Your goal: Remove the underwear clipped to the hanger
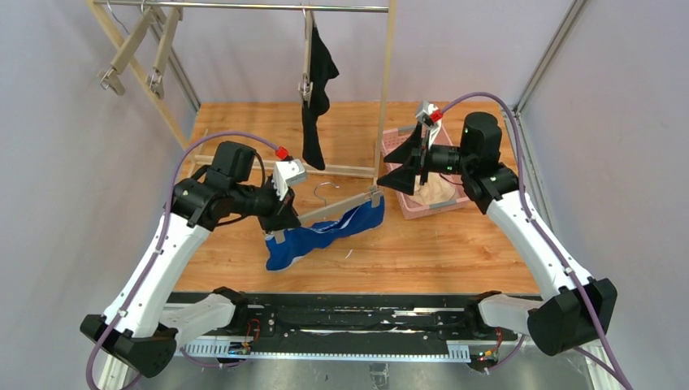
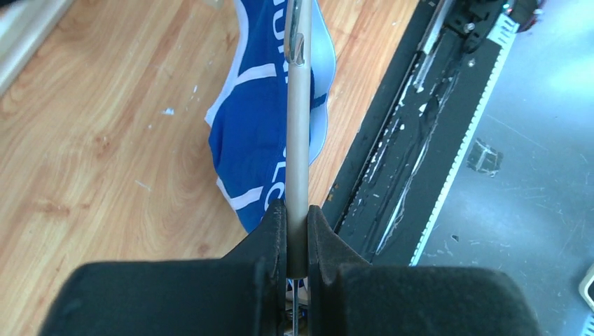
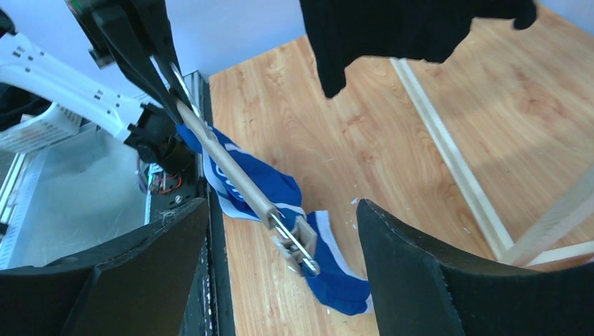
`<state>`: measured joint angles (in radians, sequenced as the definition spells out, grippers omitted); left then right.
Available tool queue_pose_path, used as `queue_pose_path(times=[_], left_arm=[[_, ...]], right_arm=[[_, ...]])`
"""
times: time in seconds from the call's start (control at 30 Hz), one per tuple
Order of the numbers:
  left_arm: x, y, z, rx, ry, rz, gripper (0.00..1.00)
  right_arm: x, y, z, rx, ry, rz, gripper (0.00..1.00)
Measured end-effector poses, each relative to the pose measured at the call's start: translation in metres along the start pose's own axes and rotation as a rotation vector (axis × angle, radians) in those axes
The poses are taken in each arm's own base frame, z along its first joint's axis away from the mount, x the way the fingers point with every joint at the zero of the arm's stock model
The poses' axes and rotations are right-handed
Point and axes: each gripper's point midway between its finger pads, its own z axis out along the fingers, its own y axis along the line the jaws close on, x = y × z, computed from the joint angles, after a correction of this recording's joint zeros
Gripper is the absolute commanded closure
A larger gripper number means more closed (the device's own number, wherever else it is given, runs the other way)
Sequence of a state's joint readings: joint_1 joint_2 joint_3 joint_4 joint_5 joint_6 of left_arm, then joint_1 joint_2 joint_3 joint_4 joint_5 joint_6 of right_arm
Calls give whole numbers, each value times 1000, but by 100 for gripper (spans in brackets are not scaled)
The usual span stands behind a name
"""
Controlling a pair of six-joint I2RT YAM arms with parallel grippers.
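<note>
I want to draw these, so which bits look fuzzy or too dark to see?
Left wrist view: the left gripper looks soft-edged, right up against the lens, while the hanger and blue underwear look clear. Right wrist view: the right gripper looks soft too, and the black underwear is a dark shape without detail. Top external view: evenly lit, sharp, only faint shadows.

blue underwear (image 1: 313,242): bright blue, white stripes and lettering. black underwear (image 1: 318,81): plain black. cream underwear (image 1: 435,193): pale beige. basket (image 1: 422,213): pink. hanger (image 2: 298,140): tan wood. table (image 1: 455,252): orange-brown wood grain.
</note>
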<state>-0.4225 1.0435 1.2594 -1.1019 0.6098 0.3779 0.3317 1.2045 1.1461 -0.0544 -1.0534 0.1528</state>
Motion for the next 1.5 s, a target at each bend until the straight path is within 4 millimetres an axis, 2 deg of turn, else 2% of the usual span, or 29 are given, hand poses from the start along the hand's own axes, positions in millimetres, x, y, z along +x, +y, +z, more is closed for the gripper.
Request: queue_pose_path(times=[0.17,0.27,0.87,1.27,1.5], left_arm=[[-18,-18,-15,46,-87,68,100],[-21,-24,-22,50,-110,85,100],[-19,-18,-13,57,-78,55,100],[-25,-18,-16,49,-100,55,100],[-34,-19,-20,42,-123,65,100]], right_arm=[[23,-4,6,-47,30,20,17],[29,-7,8,-59,36,28,17],[15,10,8,-157,-14,-24,16],[21,24,6,-258,-13,-1,16],[24,25,5,-266,-6,-4,16]])
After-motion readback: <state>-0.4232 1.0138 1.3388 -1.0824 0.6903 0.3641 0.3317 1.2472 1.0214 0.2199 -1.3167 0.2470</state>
